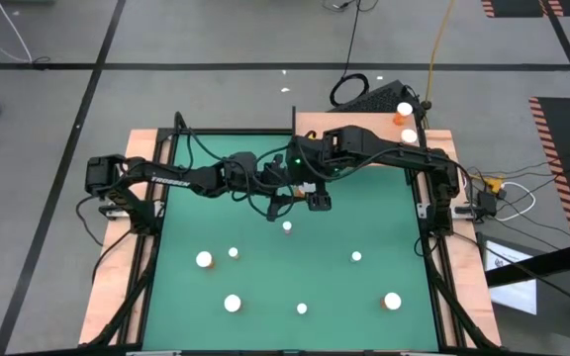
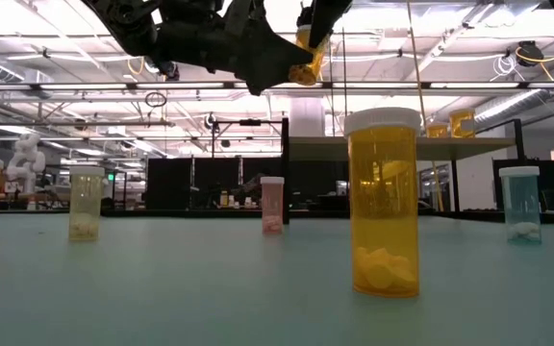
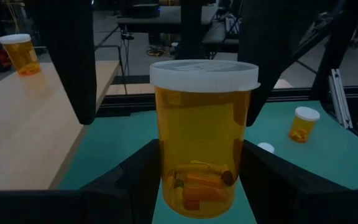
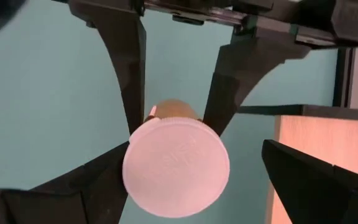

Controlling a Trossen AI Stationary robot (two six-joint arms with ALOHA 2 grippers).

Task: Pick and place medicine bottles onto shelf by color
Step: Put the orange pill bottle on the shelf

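Note:
An orange medicine bottle (image 3: 202, 149) with a white cap (image 4: 176, 168) is held high above the green mat, upright, and also shows in the low view (image 2: 306, 56). My left gripper (image 3: 202, 186) is shut on it. My right gripper (image 4: 191, 180) hangs above it, open, with one finger on each side of the cap. Both grippers meet over the far middle of the mat (image 1: 300, 195). The shelf (image 1: 364, 124) lies at the far edge and carries two orange bottles (image 1: 405, 109). My left gripper pinches the orange bottle's lower body (image 3: 166, 180) between its two fingers (image 3: 126, 183), coming level from the table's left side. The bottle stands upright in the hold, lifted clear of the mat, with its cap above the fingers.
Several bottles stand scattered on the near half of the mat: a large orange one (image 2: 383, 202), a pink one (image 2: 272, 205), a pale yellow one (image 2: 85, 202) and a bluish one (image 2: 520, 202). A thin black post (image 1: 292, 121) stands at the shelf's left end. Wooden strips (image 1: 117, 287) frame the mat.

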